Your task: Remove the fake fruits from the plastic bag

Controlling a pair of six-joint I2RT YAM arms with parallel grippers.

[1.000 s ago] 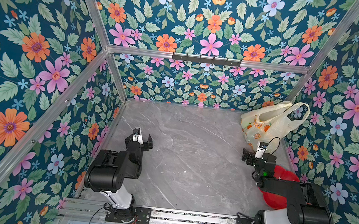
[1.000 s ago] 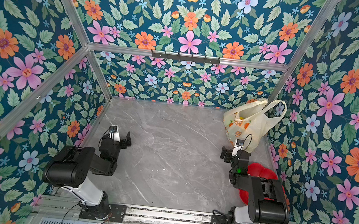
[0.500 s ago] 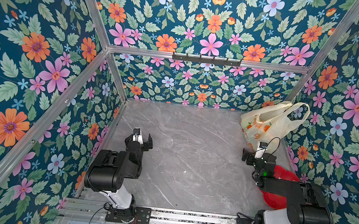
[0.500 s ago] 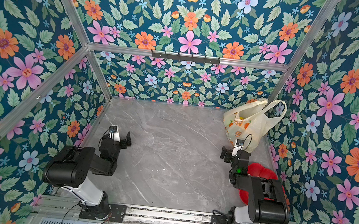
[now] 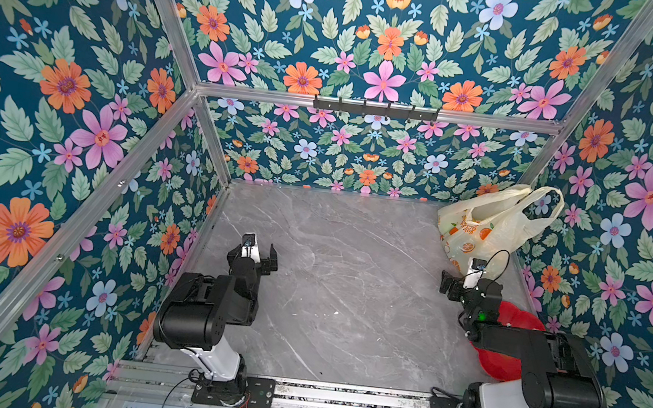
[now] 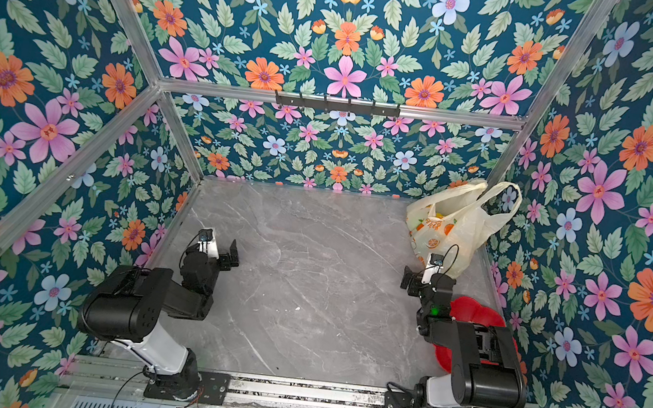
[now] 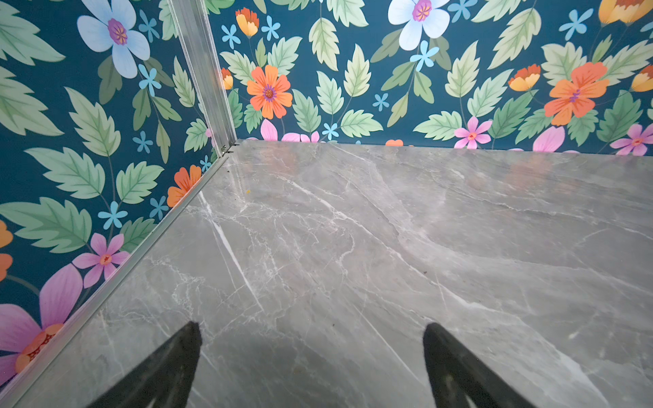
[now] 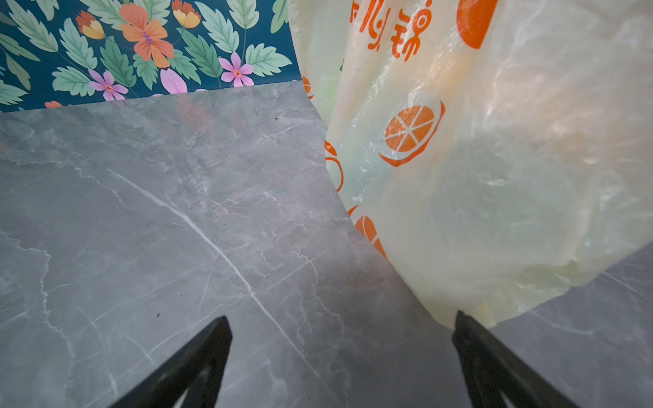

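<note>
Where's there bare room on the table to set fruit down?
The grey marble tabletop is bare from the left wall across the middle, past the open left gripper, up to the open right gripper. Crowded along the right wall: translucent pale-yellow plastic bag at the back, red flower-shaped dish under the right arm.

- Plastic bag (image 5: 497, 228), right side of both top views: thin translucent pale-yellow film, crinkled, with a light sheen and orange print.
- Tabletop (image 5: 348, 291): grey marble-pattern slab with white veins, smooth, with a faint reflective sheen in the wrist views.
- Frame rails (image 5: 373, 108): bare metal profile, silvery, brushed look.
- Wall panels (image 5: 76, 109): flat floral print, matt.
- Red dish (image 5: 523, 317), lower right: glossy, plastic look.
- Arm housings (image 5: 195, 315): black, smooth, satin finish.
- Base links (image 5: 217, 358): white, glossy.
</note>
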